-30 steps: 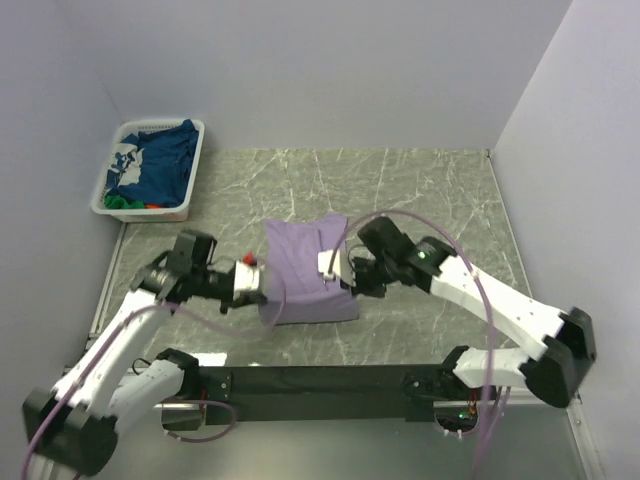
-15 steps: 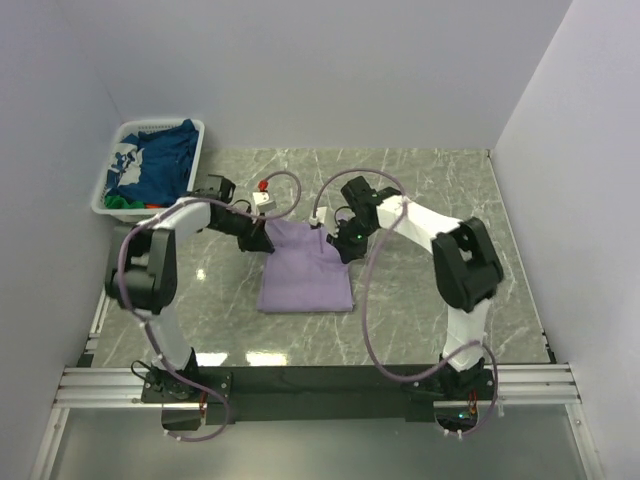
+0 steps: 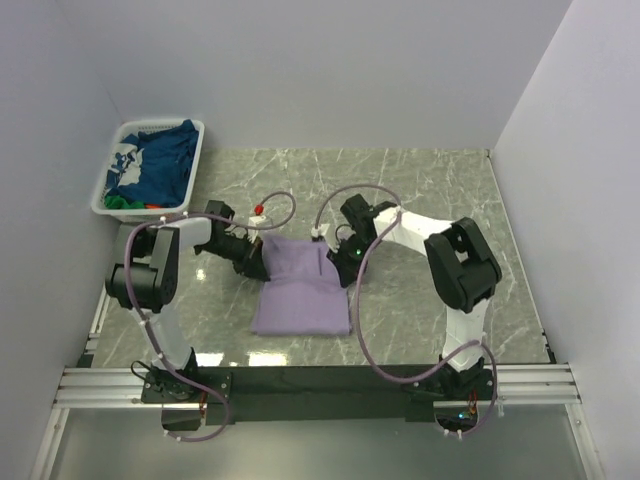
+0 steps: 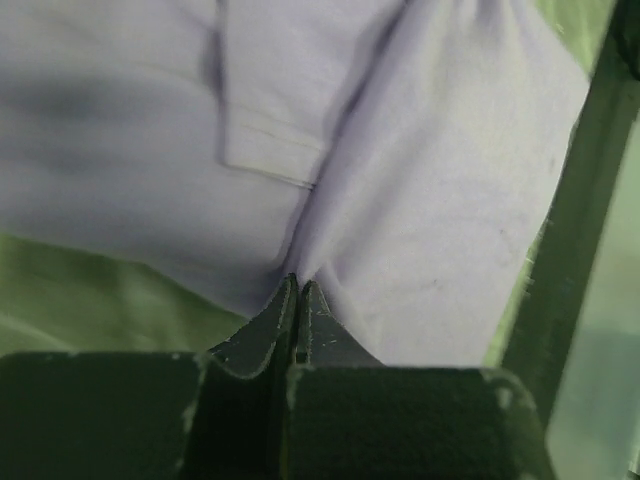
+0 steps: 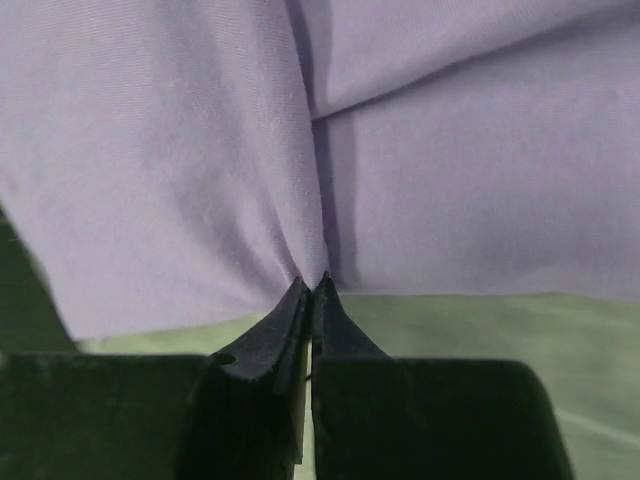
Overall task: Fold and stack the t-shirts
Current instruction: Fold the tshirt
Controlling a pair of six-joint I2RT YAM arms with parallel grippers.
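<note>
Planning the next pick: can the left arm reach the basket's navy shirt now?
Probably not yet: the left gripper is shut on the lavender shirt. Nothing else blocks the navy shirt.

No text, label, brand or number could be read in any view; the navy t-shirt (image 3: 160, 165) in the basket (image 3: 160, 124) bore a white print, too small and crumpled to make out.
</note>
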